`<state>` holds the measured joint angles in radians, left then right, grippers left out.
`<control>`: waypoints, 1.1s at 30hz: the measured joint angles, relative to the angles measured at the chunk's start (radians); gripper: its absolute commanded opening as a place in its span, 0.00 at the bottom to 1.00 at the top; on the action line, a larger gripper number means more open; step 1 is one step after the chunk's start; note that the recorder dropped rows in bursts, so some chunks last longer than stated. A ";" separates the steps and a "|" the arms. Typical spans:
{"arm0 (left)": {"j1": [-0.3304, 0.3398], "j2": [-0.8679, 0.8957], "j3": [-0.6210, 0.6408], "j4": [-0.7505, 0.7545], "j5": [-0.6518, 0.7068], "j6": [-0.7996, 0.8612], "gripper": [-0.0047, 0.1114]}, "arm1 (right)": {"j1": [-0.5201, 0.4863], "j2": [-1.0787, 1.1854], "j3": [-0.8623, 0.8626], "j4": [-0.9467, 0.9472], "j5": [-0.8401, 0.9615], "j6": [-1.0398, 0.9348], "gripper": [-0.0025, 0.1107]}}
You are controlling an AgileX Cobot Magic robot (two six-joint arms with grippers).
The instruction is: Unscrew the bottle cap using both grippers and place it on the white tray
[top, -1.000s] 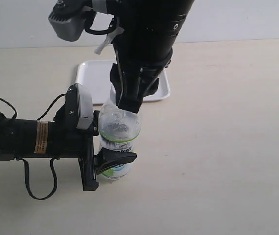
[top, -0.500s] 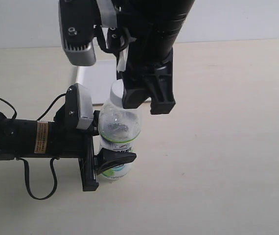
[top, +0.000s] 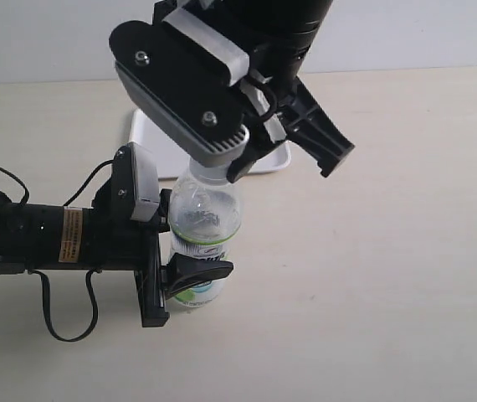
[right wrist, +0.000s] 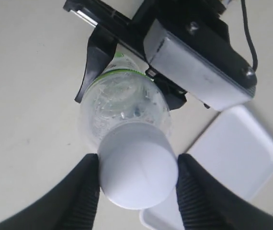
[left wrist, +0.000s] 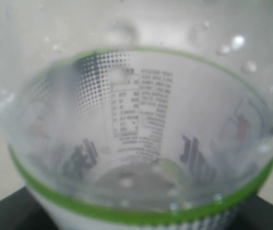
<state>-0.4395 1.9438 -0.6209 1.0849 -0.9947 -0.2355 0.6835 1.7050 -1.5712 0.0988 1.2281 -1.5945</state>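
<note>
Pale beige tabletop (top: 389,251) is occupied by the bottle (top: 205,213), which is stood upright near the white tray (right wrist: 237,148) but not on it. Its clear, droplet-speckled body is clamped at the white and green label by the left gripper (top: 198,276). The bottle cap (right wrist: 137,179), plain, white and round, is seen atop the bottle and is flanked closely on both sides by the fingers (right wrist: 86,191) of the right gripper (right wrist: 137,160); whether it is squeezed cannot be told.
</note>
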 measured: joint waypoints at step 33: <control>0.000 0.000 0.000 0.004 0.000 0.000 0.04 | 0.000 -0.002 0.000 0.006 -0.006 -0.459 0.54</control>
<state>-0.4395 1.9438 -0.6209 1.0886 -0.9947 -0.2355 0.6835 1.7033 -1.5712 0.1051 1.2220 -2.0540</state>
